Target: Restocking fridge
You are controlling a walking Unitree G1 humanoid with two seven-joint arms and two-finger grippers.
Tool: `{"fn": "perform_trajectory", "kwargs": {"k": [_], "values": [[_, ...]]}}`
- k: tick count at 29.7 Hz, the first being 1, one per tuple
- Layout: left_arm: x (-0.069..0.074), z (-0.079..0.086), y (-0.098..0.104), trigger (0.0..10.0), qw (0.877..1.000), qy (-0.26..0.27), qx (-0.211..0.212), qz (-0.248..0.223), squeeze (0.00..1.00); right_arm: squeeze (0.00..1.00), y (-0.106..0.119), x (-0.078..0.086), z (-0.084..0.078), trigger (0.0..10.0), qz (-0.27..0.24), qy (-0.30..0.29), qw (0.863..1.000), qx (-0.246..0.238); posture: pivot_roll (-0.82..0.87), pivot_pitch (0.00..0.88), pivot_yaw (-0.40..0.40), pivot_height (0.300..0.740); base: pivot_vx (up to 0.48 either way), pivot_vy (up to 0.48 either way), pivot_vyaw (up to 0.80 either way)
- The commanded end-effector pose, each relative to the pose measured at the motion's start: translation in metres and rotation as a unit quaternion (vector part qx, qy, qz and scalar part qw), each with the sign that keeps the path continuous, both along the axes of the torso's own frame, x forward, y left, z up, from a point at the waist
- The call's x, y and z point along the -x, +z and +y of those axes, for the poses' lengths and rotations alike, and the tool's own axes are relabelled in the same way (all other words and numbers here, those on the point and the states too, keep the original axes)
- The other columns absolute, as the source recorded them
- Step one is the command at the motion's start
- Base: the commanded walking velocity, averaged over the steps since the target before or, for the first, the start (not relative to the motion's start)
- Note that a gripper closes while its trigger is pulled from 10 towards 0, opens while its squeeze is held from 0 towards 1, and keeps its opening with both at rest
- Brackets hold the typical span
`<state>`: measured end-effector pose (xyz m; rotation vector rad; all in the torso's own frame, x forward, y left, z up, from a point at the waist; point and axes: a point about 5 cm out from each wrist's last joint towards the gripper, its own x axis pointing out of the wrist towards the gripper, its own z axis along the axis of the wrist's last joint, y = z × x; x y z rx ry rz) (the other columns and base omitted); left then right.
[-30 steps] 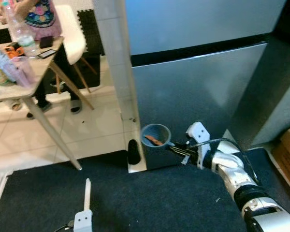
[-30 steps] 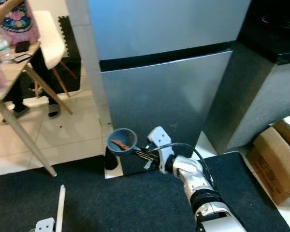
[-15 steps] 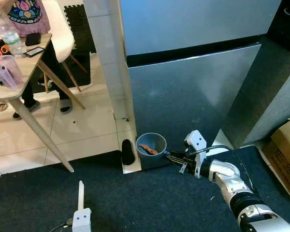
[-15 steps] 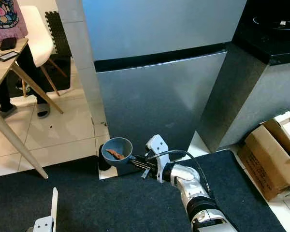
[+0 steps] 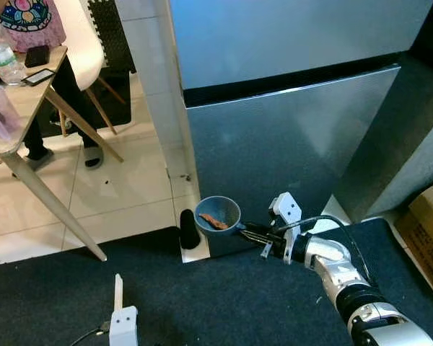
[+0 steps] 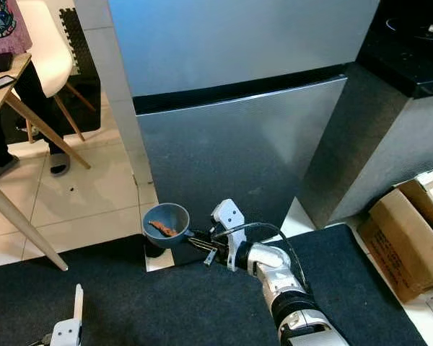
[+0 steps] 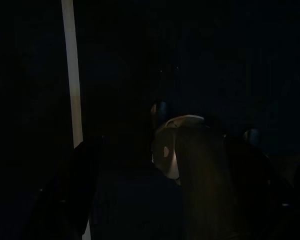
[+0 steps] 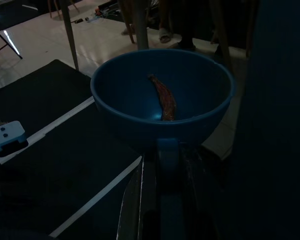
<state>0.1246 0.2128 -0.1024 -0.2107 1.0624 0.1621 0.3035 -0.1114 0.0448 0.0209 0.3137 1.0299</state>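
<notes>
Blue bowl (image 5: 217, 214) with one reddish-brown strip of food (image 8: 163, 97) inside hangs low before fridge (image 6: 231, 144), near its lower left corner, above dark mat (image 5: 224, 303). Your right end effector (image 5: 251, 233) clamped on bowl's handle, holding it level. Both fridge doors closed, so nothing stocked yet. You're early in task by my read: door to open, bowl to go inside, release. Left end effector (image 5: 119, 295) moving over mat, well left of fridge; can't tell if fingers apart. Worktop (image 5: 18, 108) and seated person (image 5: 29, 21) further left of fridge.
</notes>
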Motion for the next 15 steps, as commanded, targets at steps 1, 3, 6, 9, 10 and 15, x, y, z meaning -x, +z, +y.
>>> {"fn": "perform_trajectory", "kwargs": {"k": [1, 3, 6, 9, 10, 15], "values": [[0.0034, 0.0044, -0.0001, 10.0, 1.000, -0.004, -0.007, 0.003, 0.00, 0.00, 0.0053, -0.0025, 0.0006, 10.0, -0.011, 0.002, 1.000, -0.011, -0.02, 0.000, 0.037, 0.740, 0.330, 0.000, 0.00], [0.0034, 0.0039, -0.0002, 10.0, 1.000, -0.004, -0.006, 0.003, 0.00, 0.00, 0.0067, -0.0031, 0.0011, 10.0, -0.014, 0.003, 1.000, -0.013, -0.02, 0.000, 0.037, 0.740, 0.337, 0.000, 0.00], [0.0026, 0.0029, -0.0001, 10.0, 1.000, -0.005, -0.005, 0.001, 0.00, 0.00, 0.0076, -0.0035, 0.0022, 10.0, -0.016, 0.005, 1.000, -0.015, -0.02, 0.000, 0.035, 0.740, 0.335, 0.000, 0.00], [0.0012, 0.0019, 0.0002, 10.0, 1.000, -0.006, -0.004, -0.001, 0.00, 0.00, 0.0078, -0.0030, 0.0038, 10.0, -0.016, 0.011, 1.000, -0.018, -0.02, 0.000, 0.035, 0.740, 0.334, 0.000, 0.00], [0.0009, 0.0020, 0.0003, 10.0, 1.000, -0.006, -0.004, -0.001, 0.00, 0.00, 0.0078, -0.0028, 0.0041, 10.0, -0.016, 0.012, 1.000, -0.019, -0.02, 0.000, 0.037, 0.740, 0.337, 0.000, 0.00], [-0.0011, 0.0030, 0.0011, 10.0, 1.000, -0.005, -0.006, -0.006, 0.00, 0.00, 0.0073, -0.0019, 0.0039, 10.0, -0.015, 0.014, 1.000, -0.021, -0.02, 0.000, 0.039, 0.740, 0.311, 0.000, 0.00]]}}
